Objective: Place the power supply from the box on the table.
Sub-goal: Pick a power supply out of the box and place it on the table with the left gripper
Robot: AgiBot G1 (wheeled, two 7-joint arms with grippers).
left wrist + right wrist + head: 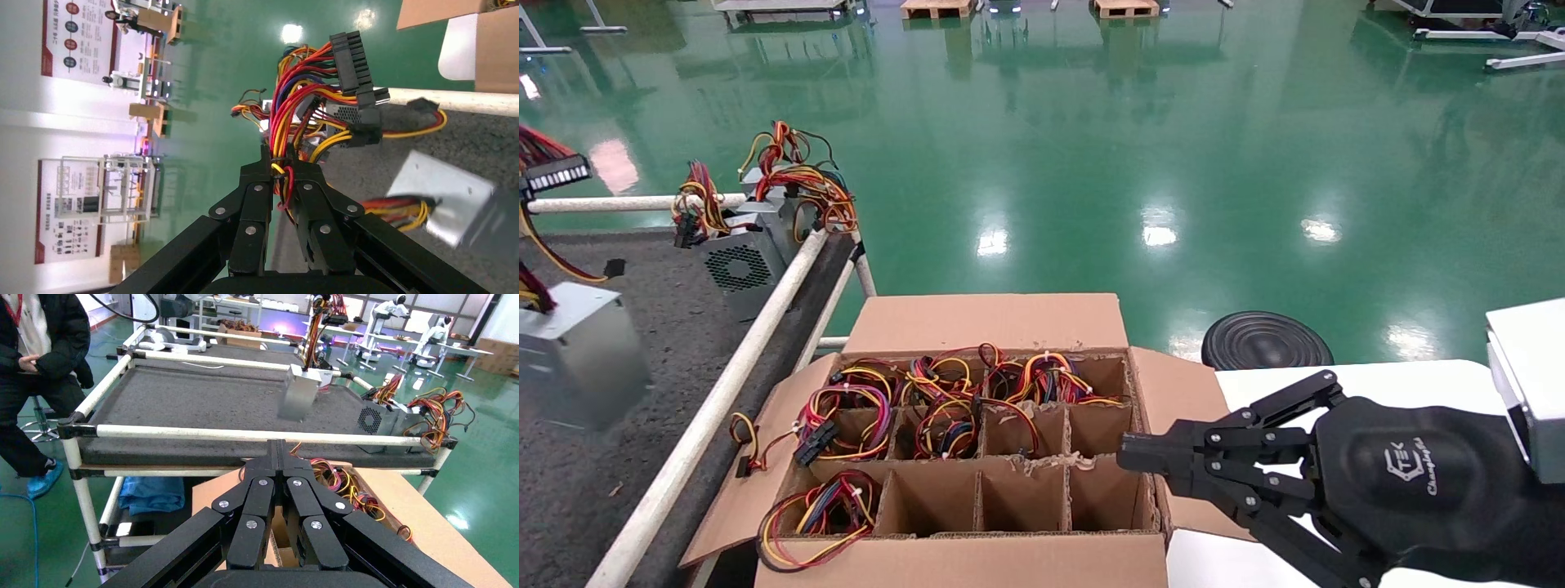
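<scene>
The left gripper (278, 168) is clamped on the red, yellow and black wire bundle of a small silver-grey metal power supply (580, 351), which hangs above the dark grey speckled table (674, 327) (whether it touches cannot be told). The right gripper (1128, 457), fingers pressed together, hovers at the right edge of the large brown cardboard box (977, 563) with square divider cells.
</scene>
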